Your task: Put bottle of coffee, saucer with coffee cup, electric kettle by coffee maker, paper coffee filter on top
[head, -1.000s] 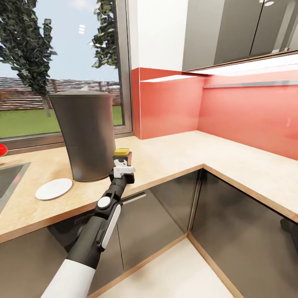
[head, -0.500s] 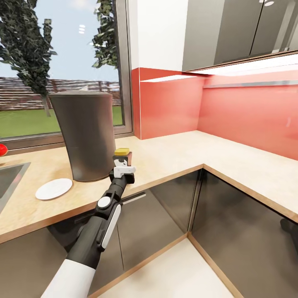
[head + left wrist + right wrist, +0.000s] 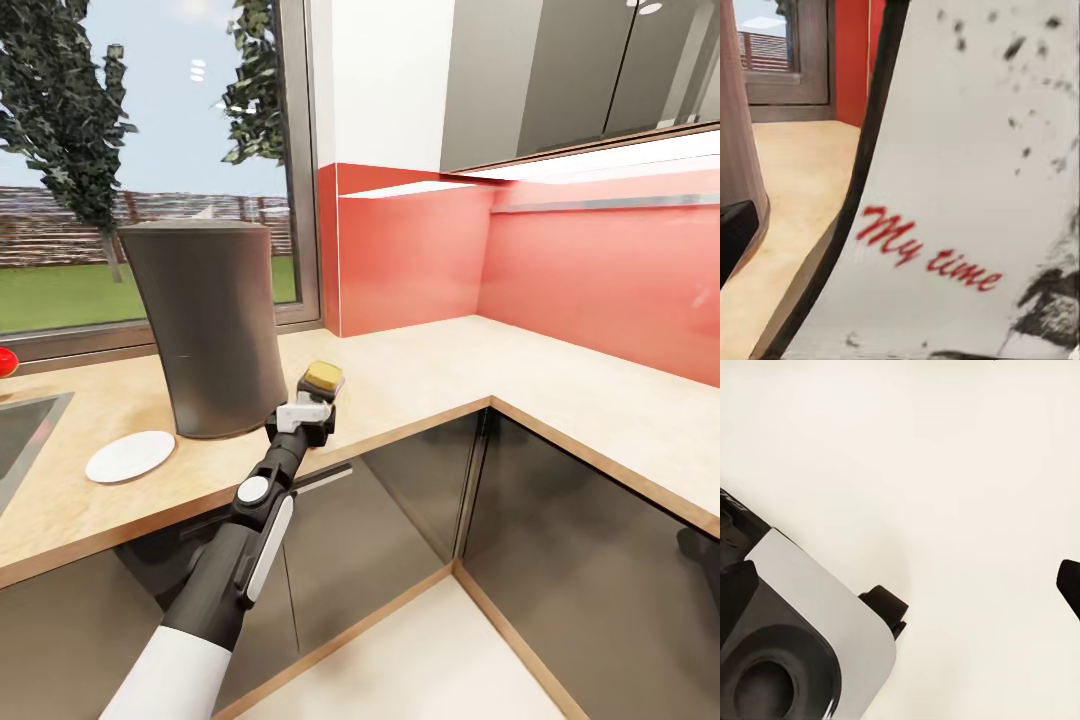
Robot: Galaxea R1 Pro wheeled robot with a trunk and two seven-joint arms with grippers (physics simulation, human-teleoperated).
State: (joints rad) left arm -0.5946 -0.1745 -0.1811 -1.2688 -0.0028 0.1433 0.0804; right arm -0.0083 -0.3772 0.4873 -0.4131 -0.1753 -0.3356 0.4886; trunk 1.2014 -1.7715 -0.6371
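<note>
One change since the earlier frame: the bottle of coffee (image 3: 322, 380) now tilts right, lid leaning away from the coffee maker (image 3: 207, 325). Left gripper (image 3: 305, 408) is open beside it above the kitchen countertop (image 3: 420, 372); saucer (image 3: 130, 456) unmoved.

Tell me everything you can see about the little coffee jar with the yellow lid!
The bottle of coffee is a small dark jar with a yellow-tan lid. The left claw is open beside it, so most of its body is hidden in the head view. It leans, lid tipped toward the right, just right of the coffee maker and over the kitchen countertop. Up close, its white label has dark specks and red writing, "My time".
</note>
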